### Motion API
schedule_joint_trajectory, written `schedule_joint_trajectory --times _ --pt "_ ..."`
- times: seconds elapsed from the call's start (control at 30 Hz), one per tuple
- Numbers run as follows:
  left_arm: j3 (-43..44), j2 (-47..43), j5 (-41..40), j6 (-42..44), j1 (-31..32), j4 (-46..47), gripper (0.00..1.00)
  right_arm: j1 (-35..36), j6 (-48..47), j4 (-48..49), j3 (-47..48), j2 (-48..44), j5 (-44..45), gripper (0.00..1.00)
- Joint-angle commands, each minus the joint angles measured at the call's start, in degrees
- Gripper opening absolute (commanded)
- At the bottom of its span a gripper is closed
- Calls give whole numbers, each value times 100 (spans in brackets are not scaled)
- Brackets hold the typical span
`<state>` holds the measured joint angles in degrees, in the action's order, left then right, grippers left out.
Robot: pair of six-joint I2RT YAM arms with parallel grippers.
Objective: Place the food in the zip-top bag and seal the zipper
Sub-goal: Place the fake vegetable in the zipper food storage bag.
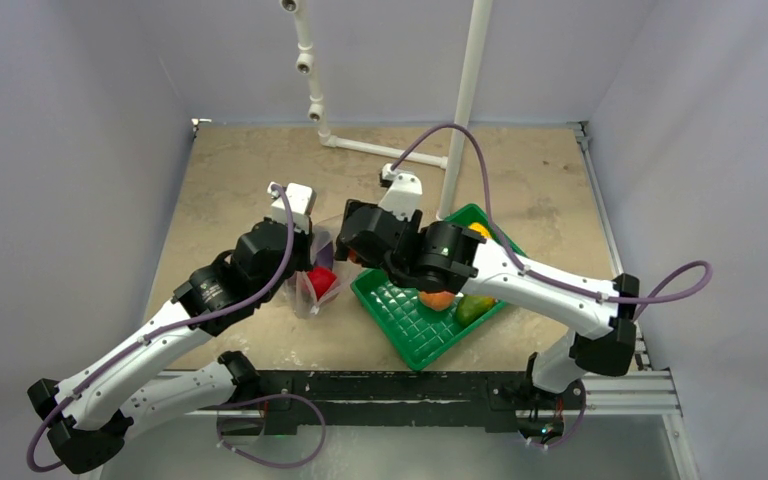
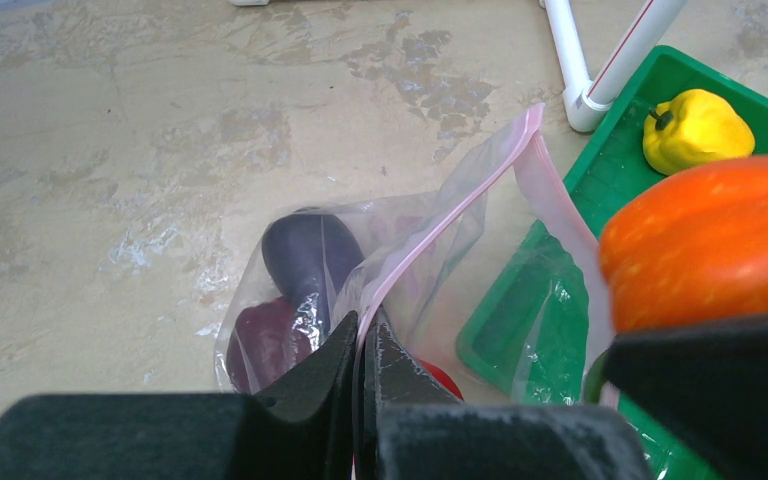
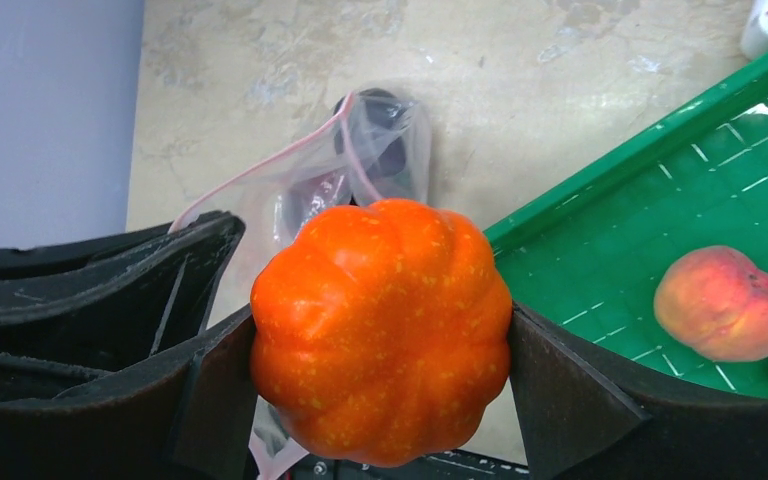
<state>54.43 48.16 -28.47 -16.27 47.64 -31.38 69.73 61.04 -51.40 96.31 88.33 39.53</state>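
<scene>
Zipper [image 2: 460, 205] of the zip-top bag [image 2: 410, 240] was pinched between the closed fingers of the left pincer [image 2: 363, 338], so that the bag was held upright on the counter [image 2: 110, 150]. Eggplant [image 2: 310, 255] and tomato [image 1: 321, 281] were seen inside the bag. Just to the right, the orange fruit [image 3: 380, 300] was clamped in the right pincer [image 3: 380, 350], beside the bag's open mouth. Further right, peach [image 3: 728, 303], yellow pepper [image 2: 695, 128] and mango [image 1: 475, 308] were seen lying in the green tray [image 1: 410, 325]
</scene>
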Motion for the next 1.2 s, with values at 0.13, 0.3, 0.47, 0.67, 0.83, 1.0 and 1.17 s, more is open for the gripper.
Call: schedule_joint_trajectory --times 0.13,0.3,0.47,0.67,0.83,1.0,1.17 --pt "-55 -44 34 79 -9 103 0 224 -79 54 564 675 265 31" --pt "-55 -50 39 82 -8 103 0 242 -136 283 614 786 200 36" --pt "-51 -39 43 80 -8 97 0 242 -259 537 566 835 178 57" --pt "-53 -30 52 80 -9 101 0 242 -250 534 642 970 144 76" --pt "-51 -28 43 80 -4 100 0 242 -241 574 645 944 123 85" --pt "-50 -34 43 80 -8 98 0 242 -267 726 548 834 66 91" --pt "-55 -37 48 80 -8 100 0 242 -306 886 456 784 -7 94"
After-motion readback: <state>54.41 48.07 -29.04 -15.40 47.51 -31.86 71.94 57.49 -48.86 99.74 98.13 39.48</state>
